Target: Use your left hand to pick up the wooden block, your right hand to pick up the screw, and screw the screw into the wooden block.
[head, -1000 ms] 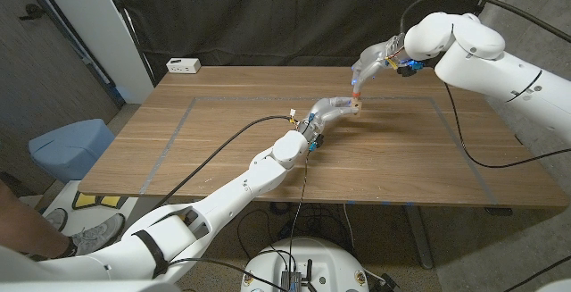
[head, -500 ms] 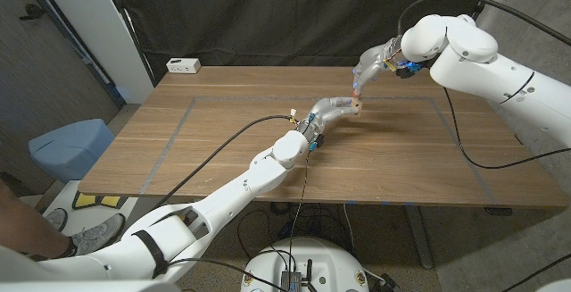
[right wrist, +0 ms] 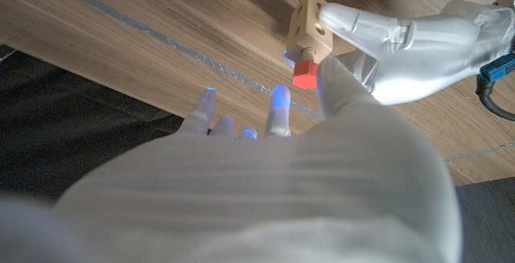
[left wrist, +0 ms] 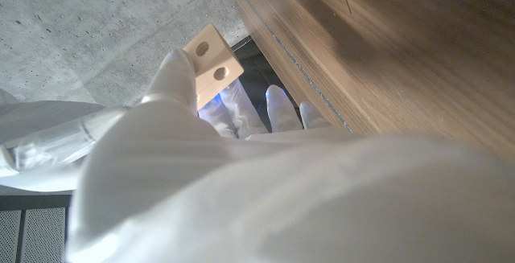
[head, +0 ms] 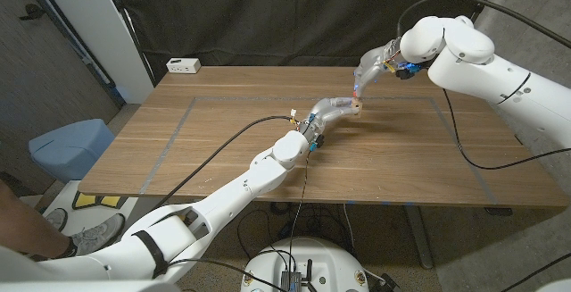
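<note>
Red-headed screw seated in the small pale wooden block with round holes

Your left hand (head: 332, 110) grips the block (right wrist: 309, 30) above the table (head: 214, 140), toward one o'clock; your right hand (head: 368, 67) is open by the screw (right wrist: 305, 73) above it

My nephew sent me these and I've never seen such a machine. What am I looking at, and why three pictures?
It is a two-armed robot at a wooden table, steered remotely by a person. One picture looks down from its head; the other two come from cameras on its wrists, so they look tilted. The left hand holds a small wooden block with holes in it. The right hand is open by a red-headed screw that sits in the block. A white box sits at the table's far corner.
</note>
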Controlling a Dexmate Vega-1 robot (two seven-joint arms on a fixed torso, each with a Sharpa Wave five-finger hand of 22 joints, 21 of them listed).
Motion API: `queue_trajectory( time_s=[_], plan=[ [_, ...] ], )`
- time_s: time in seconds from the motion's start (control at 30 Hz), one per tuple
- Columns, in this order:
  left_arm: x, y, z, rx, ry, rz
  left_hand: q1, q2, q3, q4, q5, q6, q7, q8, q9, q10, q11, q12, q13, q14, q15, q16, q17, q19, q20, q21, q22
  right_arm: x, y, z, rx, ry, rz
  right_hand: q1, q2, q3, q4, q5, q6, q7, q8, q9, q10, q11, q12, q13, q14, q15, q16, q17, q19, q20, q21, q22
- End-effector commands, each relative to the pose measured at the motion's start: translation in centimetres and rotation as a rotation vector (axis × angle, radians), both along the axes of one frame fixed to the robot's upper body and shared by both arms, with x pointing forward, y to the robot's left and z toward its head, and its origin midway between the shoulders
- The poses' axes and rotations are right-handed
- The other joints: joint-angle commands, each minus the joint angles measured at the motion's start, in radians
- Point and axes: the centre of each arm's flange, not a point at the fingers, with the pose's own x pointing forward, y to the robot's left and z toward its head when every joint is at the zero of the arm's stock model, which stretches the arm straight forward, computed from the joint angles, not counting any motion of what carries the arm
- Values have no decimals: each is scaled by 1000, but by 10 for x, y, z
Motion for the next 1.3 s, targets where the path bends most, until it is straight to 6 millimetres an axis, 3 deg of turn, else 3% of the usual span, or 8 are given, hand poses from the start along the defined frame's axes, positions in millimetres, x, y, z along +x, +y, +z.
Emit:
queue_trajectory(
  time_s=[0.03,0.67,1.3],
  plan=[
    [1,-1,0,1,3,-1,2,6,3,6,3,15,6,9,4,7,-4,4,8,7,-67,-2,1,-1,1,4,4,3,-1,-3,5,4,-6,12,0,7,-2,-1,13,-3,11,7,10,1,6,4,10,2,4,2,11,-5,6,4],
    [1,-1,0,1,2,-1,3,6,3,4,4,19,6,10,4,7,-4,3,9,8,-66,-2,0,-1,0,5,4,4,-1,-2,13,-19,-6,34,8,11,0,-5,80,-15,58,27,61,-3,12,4,45,-15,12,4,42,-28,11,4],
    [3,0,0,0,6,-1,3,8,3,5,4,17,5,10,4,8,-4,3,9,8,-67,-2,1,-1,1,5,4,8,0,-4,24,-10,2,53,15,13,0,-6,116,-30,90,42,88,-17,12,4,68,-25,15,6,61,-45,12,5]
  ],
)
